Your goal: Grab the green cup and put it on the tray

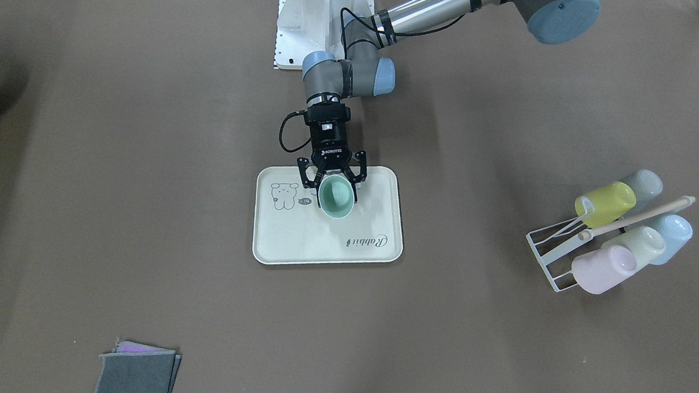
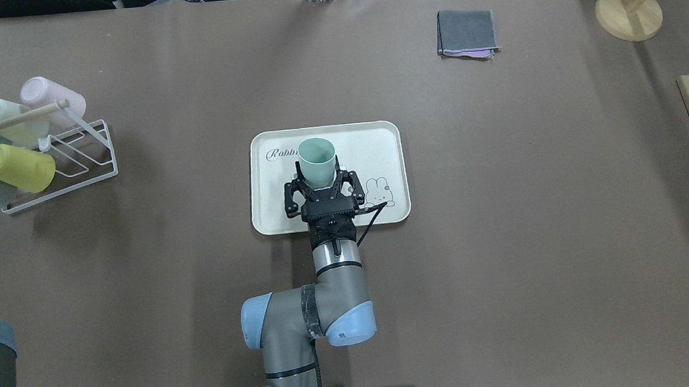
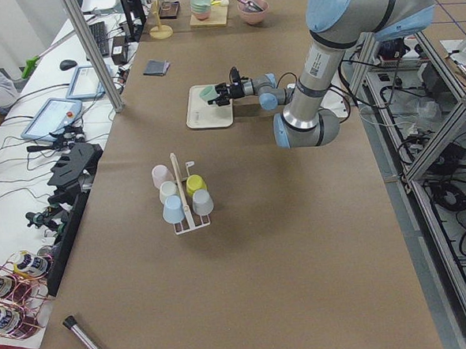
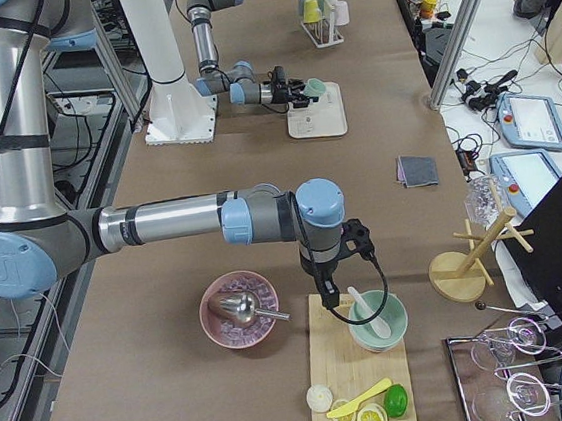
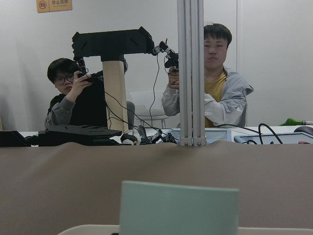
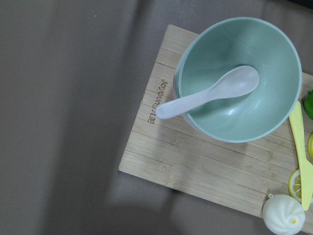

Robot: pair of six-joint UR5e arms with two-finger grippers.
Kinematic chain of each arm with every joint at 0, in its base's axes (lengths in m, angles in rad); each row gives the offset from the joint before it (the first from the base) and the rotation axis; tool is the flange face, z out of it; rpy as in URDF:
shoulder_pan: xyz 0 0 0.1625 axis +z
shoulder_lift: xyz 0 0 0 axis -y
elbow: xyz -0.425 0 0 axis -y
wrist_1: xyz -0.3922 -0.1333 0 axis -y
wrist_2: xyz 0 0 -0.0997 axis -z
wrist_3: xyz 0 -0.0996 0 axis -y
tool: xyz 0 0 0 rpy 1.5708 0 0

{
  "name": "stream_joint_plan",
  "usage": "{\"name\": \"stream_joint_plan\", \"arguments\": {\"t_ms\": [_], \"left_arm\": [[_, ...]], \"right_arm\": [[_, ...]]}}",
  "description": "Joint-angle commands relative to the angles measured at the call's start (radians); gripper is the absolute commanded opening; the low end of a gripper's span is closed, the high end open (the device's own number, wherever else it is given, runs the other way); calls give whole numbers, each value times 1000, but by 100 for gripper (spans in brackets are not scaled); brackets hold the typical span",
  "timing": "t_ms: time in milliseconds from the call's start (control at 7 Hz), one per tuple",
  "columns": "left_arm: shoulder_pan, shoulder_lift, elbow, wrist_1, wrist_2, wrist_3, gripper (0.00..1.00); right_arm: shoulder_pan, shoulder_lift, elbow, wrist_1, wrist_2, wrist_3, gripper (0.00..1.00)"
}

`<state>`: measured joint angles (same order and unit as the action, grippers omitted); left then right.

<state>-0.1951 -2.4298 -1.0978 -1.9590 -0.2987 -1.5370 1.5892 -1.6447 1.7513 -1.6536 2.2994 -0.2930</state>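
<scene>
Overhead exterior: left gripper (image 2: 318, 183) jaws clamped on the green cup (image 2: 317, 157) near its base, above the tray (image 2: 387, 147).
Exterior left: cup tilted, held clear of the tray.
Exterior right: right gripper (image 4: 321, 287) above a wooden board (image 4: 337, 357); I cannot tell how its jaws stand.
Right wrist-mounted: no fingers visible.

Cup (image 2: 317, 159) over the tray (image 2: 377, 141), mid-table, in the left hand (image 2: 319, 182); rack (image 2: 80, 150) well to their left.

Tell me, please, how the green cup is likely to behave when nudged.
Probably stiff and light: the green cup looks like thin plastic. Tall and tapered, it could tip if nudged near its rim.
</scene>
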Motion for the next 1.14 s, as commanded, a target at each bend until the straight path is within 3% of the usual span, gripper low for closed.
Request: {"name": "stream_joint_plan", "arguments": {"t_ms": [0, 429, 1000], "left_arm": [[-3, 0, 4, 2, -19, 0, 39], [-10, -2, 18, 2, -39, 0, 39], [5, 2, 18, 3, -37, -3, 55]], "right_arm": [[0, -1, -1, 0, 0, 0, 100], [3, -6, 0, 0, 2, 0, 100], [11, -7, 0, 0, 2, -3, 100]]}}
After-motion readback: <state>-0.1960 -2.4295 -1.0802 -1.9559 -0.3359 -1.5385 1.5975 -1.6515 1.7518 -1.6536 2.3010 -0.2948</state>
